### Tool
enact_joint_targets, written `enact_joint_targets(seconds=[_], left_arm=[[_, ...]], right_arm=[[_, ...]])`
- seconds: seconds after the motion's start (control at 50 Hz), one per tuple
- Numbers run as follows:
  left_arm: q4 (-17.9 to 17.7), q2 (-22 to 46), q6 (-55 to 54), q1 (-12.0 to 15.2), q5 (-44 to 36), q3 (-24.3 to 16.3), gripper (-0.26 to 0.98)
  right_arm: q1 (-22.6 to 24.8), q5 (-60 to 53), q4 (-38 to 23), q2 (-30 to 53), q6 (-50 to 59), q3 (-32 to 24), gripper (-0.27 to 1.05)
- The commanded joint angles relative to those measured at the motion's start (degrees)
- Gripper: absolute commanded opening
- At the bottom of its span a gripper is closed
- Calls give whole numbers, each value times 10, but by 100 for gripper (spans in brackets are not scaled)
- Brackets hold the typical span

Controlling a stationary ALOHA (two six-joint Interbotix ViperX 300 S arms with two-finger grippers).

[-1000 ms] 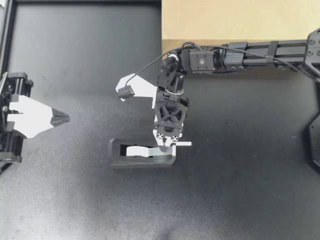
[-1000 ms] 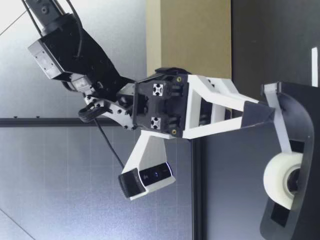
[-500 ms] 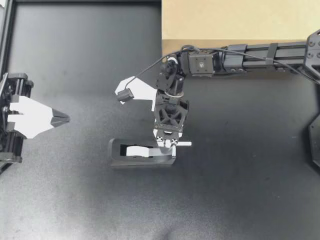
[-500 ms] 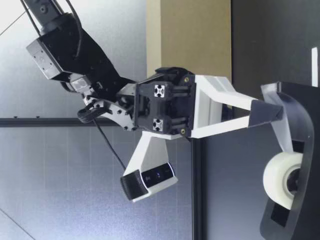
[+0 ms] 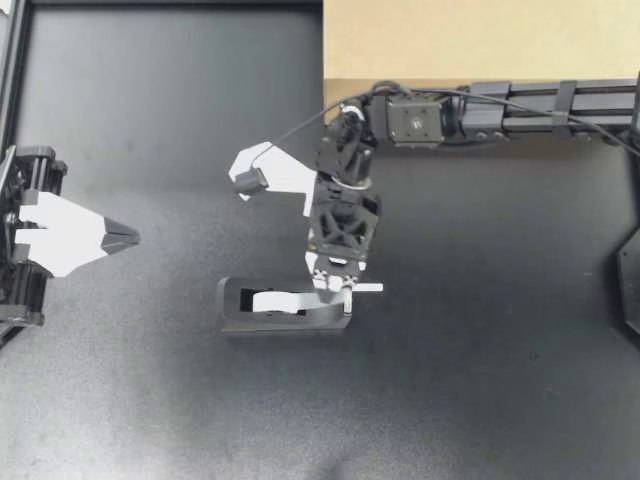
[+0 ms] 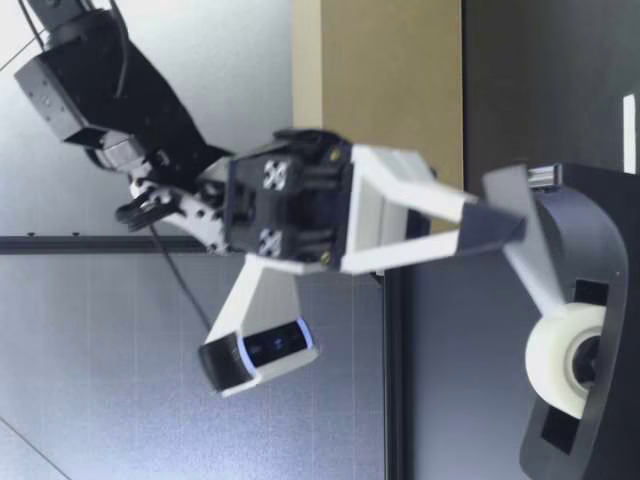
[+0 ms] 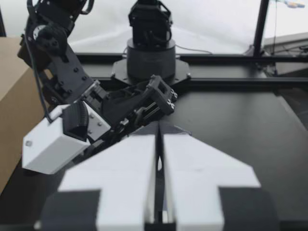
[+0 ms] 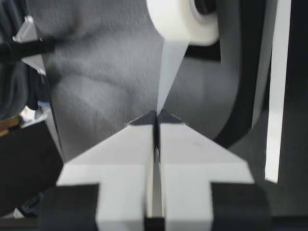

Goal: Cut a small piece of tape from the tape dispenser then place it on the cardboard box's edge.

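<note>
The black tape dispenser (image 5: 285,308) lies mid-table with its white tape roll (image 5: 268,301) inside. My right gripper (image 5: 339,291) points down at the dispenser's right end and is shut on the tape strip (image 6: 535,275), which runs taut from the roll (image 6: 562,357) up to the closed fingertips (image 6: 495,228). In the right wrist view the strip (image 8: 168,72) leads from the roll (image 8: 182,19) into the gripper (image 8: 157,116). The cardboard box (image 5: 480,40) stands at the back right. My left gripper (image 5: 128,238) rests shut and empty at the left edge, far from the dispenser.
A short white strip (image 5: 367,288) lies on the mat just right of the dispenser. My right arm (image 5: 520,105) stretches along the box's front edge. The left wrist view shows my right arm's wrist camera (image 7: 53,142) ahead and the box (image 7: 12,110) beside it.
My right gripper has closed on the tape end and risen a little, drawing the strip up off the dispenser. My left arm has not moved.
</note>
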Motion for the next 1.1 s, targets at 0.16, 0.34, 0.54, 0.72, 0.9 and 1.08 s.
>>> enact_joint_targets(seconds=[0.16, 0.34, 0.54, 0.72, 0.9, 1.08], left_arm=[[-1, 3, 0, 0, -5, -7, -12], [-1, 3, 2, 0, -5, -8, -12], [-1, 3, 3, 0, -5, -8, -12], [-1, 3, 4, 0, -5, -7, -12], [-1, 3, 4, 0, -5, -6, -12], [0, 3, 4, -1, -5, -7, -12]], right_arm=[[-15, -34, 3, -72, -3, 53, -8], [-18, -51, 3, -91, -4, 92, -8], [-18, -60, 2, -95, -5, 108, -8], [-18, -60, 4, -101, -4, 113, -8], [-18, -60, 15, -113, -3, 112, -8], [-18, -60, 22, -107, -4, 117, -8]])
